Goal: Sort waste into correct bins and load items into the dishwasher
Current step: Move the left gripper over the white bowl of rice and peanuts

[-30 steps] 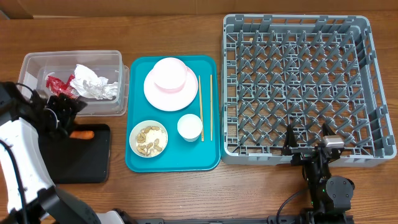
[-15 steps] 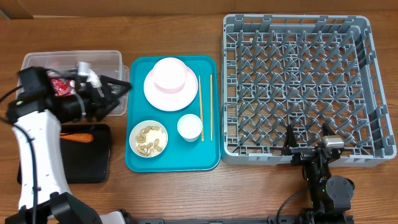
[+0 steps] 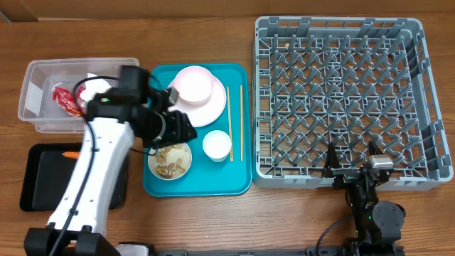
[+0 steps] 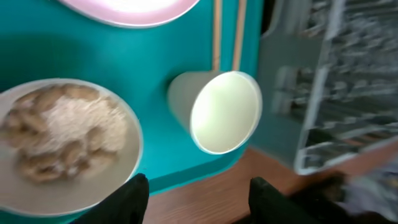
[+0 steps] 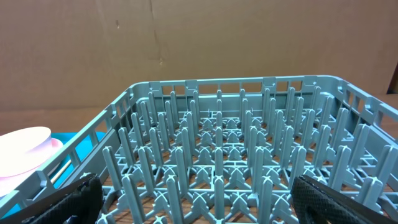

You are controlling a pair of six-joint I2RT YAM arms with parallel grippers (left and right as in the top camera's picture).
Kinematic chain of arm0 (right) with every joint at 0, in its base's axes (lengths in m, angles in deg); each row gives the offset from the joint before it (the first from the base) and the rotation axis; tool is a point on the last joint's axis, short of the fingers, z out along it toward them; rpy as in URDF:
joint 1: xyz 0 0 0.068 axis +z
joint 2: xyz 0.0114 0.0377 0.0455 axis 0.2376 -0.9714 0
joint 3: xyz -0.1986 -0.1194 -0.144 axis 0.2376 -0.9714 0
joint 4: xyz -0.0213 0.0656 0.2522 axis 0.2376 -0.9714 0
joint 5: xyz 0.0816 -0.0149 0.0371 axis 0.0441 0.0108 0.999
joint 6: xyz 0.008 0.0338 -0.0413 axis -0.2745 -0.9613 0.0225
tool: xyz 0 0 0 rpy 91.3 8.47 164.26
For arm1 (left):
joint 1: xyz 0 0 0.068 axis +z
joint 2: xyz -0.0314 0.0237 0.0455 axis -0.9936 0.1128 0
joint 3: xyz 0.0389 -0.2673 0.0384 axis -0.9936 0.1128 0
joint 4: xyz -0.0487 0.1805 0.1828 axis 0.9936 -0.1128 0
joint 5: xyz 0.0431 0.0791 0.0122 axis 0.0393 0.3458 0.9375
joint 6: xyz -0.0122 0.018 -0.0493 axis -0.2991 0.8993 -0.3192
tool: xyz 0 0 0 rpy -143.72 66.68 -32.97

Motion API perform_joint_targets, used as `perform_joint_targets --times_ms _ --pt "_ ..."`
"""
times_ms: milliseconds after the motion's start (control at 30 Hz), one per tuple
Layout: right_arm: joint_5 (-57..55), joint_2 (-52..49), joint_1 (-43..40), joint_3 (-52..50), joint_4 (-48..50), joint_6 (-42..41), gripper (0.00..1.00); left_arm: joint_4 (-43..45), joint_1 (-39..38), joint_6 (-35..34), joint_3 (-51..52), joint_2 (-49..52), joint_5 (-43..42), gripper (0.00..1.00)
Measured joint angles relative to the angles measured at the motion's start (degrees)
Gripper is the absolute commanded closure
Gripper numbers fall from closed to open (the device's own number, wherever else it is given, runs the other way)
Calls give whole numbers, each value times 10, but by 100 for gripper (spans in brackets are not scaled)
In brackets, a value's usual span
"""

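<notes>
Left gripper [image 4: 200,191]: fingers apart with nothing between them, well above the left part of the teal tray [image 4: 155,56].
Food scraps [image 4: 59,127]: in a whitish bowl [image 4: 135,140], just beside one finger.
White cup [image 4: 224,112]: just ahead of the gap, with the chopsticks [image 4: 216,31] beyond it.
Carrot [image 3: 70,153]: on the black tray [image 3: 43,188], well apart from the left gripper.
Right gripper [image 5: 205,208]: spread wide and empty, at the front wall of the dish rack [image 5: 217,155].

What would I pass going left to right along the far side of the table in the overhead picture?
Clear tub → pink plate → chopsticks → grey dish rack.
</notes>
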Motion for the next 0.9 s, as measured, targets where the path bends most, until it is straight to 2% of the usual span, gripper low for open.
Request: perform_joint_targets --times_ms 133,267,367,900 --pt "0 0 0 0 0 0 0 -6 -60 -33 0 0 101 49" --pt "0 0 0 0 0 0 0 -11 -97 -61 1 0 173 62" --pt "0 0 0 0 0 0 0 -7 -111 -70 9 0 201 66" --pt "0 0 0 0 0 0 0 41 -113 -81 72 0 214 65"
